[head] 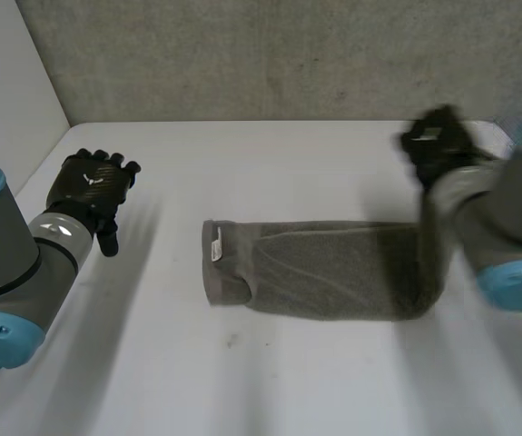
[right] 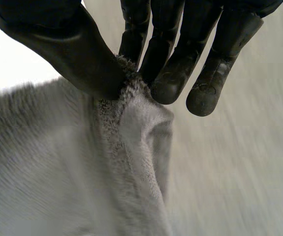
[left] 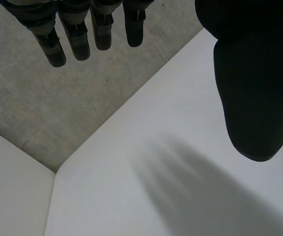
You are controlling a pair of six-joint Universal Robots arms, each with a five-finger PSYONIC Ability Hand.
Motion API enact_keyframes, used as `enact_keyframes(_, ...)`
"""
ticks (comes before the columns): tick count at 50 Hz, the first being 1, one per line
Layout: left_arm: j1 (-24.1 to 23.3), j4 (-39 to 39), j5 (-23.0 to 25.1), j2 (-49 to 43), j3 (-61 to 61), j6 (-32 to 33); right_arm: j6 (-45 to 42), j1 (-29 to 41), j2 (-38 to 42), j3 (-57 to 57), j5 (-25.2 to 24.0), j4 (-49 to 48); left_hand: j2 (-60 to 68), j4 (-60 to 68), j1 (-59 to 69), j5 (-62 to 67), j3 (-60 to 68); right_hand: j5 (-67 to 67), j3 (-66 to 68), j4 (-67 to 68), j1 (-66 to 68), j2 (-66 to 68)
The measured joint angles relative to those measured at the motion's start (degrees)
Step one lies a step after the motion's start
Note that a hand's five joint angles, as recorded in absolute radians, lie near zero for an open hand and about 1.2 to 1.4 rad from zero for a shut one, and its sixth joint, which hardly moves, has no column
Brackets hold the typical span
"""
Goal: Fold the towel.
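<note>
The grey towel [head: 333, 270] lies as a long band across the middle of the head view on the white table [head: 270, 391], its long axis running left to right. The right hand [head: 438, 145], at the upper right, pinches the band's right end between thumb and fingers and holds it raised, so the fold likely runs leftward along that axis. The left hand [head: 93, 186], at the far left, has straight fingers holding nothing, well apart from the towel.

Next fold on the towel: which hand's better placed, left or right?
Right. The right hand pinches one end of the towel between thumb and fingers, lifted. The left hand hangs open, apart from the towel.
</note>
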Motion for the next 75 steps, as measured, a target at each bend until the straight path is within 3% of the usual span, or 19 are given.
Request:
enact_keyframes(7, -0.5, 0.0, -0.1, 0.2, 0.3, -0.6, 0.8, 22.1, 10.0, -6.7, -0.2, -0.5, 0.0, 0.0, 0.0, 0.0, 0.0, 0.0, 0.0, 0.0, 0.0, 0.0)
enact_keyframes(11, -0.8, -0.1, -0.2, 0.4, 0.2, -0.8, 0.7, 29.0, 14.6, -7.5, -0.6, -0.7, 0.0, 0.0, 0.0, 0.0, 0.0, 0.0, 0.0, 0.0, 0.0, 0.0)
enact_keyframes(17, -1.0, -0.1, -0.1, 0.4, 0.1, -0.9, 0.5, 31.7, 17.2, -6.4, -0.7, -0.1, 0.0, 0.0, 0.0, 0.0, 0.0, -2.9, -3.1, -3.1, -2.2, -2.9)
enact_keyframes(19, -1.1, -0.1, -0.1, 0.5, 0.1, -0.8, 0.7, 31.5, 16.8, -5.3, -0.6, 0.0, 0.0, 0.0, 0.0, 0.0, 0.0, -9.9, -10.8, -11.1, -9.3, -10.7)
enact_keyframes(24, -2.0, 0.0, 0.0, 0.6, 0.5, -0.8, 4.0, 27.5, 9.1, 1.2, -0.2, -2.0, 0.0, 0.0, 0.0, 0.0, 0.0, -55.4, -54.2, -54.4, -52.9, -54.7)
enact_keyframes(26, -2.6, 0.0, 0.0, 0.6, 0.8, -0.7, 7.1, 23.8, 4.3, 5.5, 0.0, -3.7, 0.0, 0.0, 0.0, -0.1, 0.0, -62.9, -62.0, -61.9, -60.3, -61.8)
enact_keyframes(33, -4.3, 0.0, -0.1, 0.6, 2.0, -0.7, 17.6, 11.2, -5.5, 18.3, -0.1, -7.1, 0.0, 0.0, 0.0, -0.1, 0.0, -62.9, -62.8, -62.2, -61.9, -62.4)
enact_keyframes(38, -5.1, 0.0, -0.1, 0.6, 2.3, -0.8, 20.5, 5.5, -5.2, 24.1, -0.4, -7.3, 0.0, 0.0, 0.0, -0.1, 0.0, -62.5, -62.3, -61.8, -61.2, -61.8)
enact_keyframes(42, -5.6, 0.0, -0.2, 0.5, 2.2, -0.9, 20.6, 2.6, -2.2, 26.5, -0.5, -7.2, 0.0, 0.0, 0.0, -0.1, 0.0, -50.2, -50.6, -51.2, -49.5, -50.1)
enact_keyframes(48, -6.1, 0.0, -0.2, 0.4, 1.9, -0.9, 20.1, 1.6, 0.3, 26.1, -0.4, -7.2, 0.0, 0.0, 0.0, -0.1, 0.0, -36.6, -36.3, -36.6, -34.7, -35.8)
enact_keyframes(52, -6.3, 0.0, -0.3, 0.5, 1.7, -0.9, 20.3, 1.8, 0.3, 24.7, -0.2, -7.1, 0.0, 0.0, 0.0, -0.1, 0.0, -35.0, -34.1, -34.4, -32.8, -33.6)
enact_keyframes(61, -6.5, -0.1, -0.3, 0.7, 1.1, -0.9, 22.5, 2.4, -1.2, 23.1, 0.0, -6.9, 0.0, 0.0, 0.0, -0.1, 0.0, -41.6, -40.7, -41.0, -39.4, -39.7)
enact_keyframes(63, -6.4, -0.1, -0.3, 0.8, 1.0, -0.9, 23.8, 2.4, -1.4, 23.4, -0.1, -6.5, 0.0, 0.0, 0.0, -0.1, 0.0, -51.0, -49.6, -49.9, -48.8, -49.1)
enact_keyframes(67, -6.3, -0.1, -0.3, 1.0, 0.8, -0.9, 26.7, 2.4, -1.4, 24.0, -0.2, -5.0, 0.0, 0.0, 0.0, -0.1, 0.0, -55.4, -53.9, -54.3, -52.2, -53.3)
enact_keyframes(71, -6.3, -0.1, -0.3, 1.1, 0.7, -1.0, 28.7, 2.3, -1.0, 24.6, -0.4, -3.8, 0.0, 0.0, 0.0, -0.1, 0.0, -47.7, -48.7, -48.5, -47.3, -47.9)
enact_keyframes(75, -6.4, -0.1, -0.3, 1.2, 0.7, -1.6, 29.7, 2.3, -0.2, 25.0, -0.6, -3.2, 0.0, 0.0, 0.0, -0.1, 0.0, -29.5, -29.0, -30.1, -27.7, -28.2)
